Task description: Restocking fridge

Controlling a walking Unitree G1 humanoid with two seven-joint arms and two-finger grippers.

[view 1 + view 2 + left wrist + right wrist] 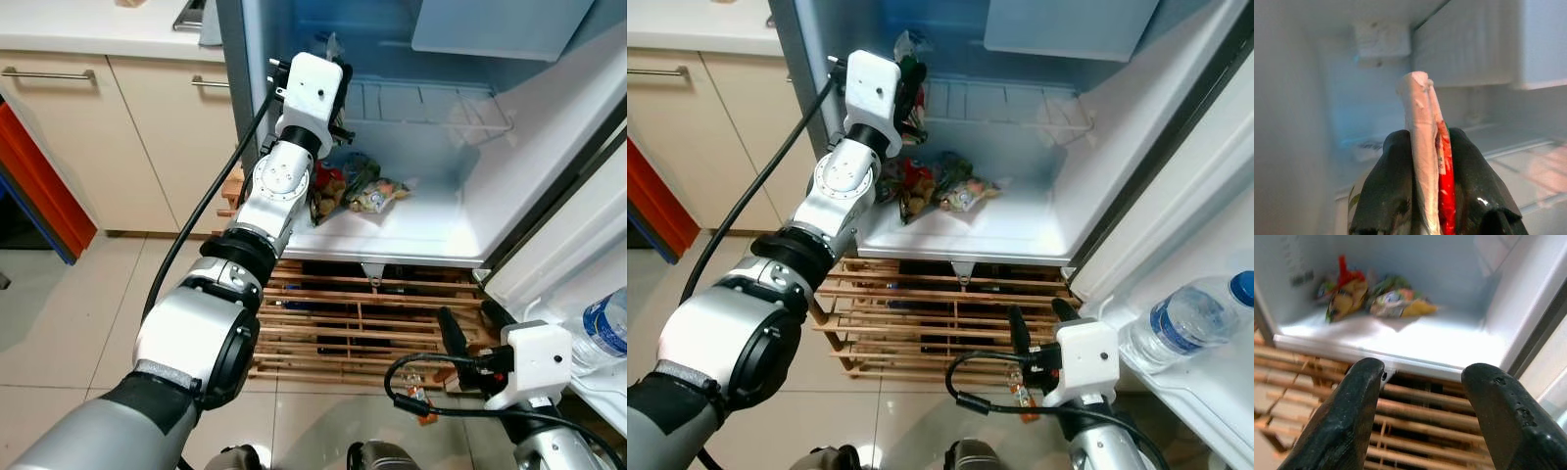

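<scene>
My left arm reaches into the open fridge (411,230). Its gripper (1428,137) is shut on a silver and red snack packet (1422,112), held upright near the fridge's left wall, above the wire shelf (421,103). The packet's top (908,47) pokes out past the white wrist housing. Several snack packets (362,186) lie in a heap at the left of the fridge floor. My right gripper (470,321) hangs low and open over the wooden rack (353,323), with nothing between its fingers (1356,396).
A water bottle (1185,318) lies in the door shelf at the right. Beige cabinets (98,127) and a counter stand left of the fridge. The wooden rack sits on the tiled floor under the fridge's front edge. A white compartment (500,24) hangs at the top of the fridge.
</scene>
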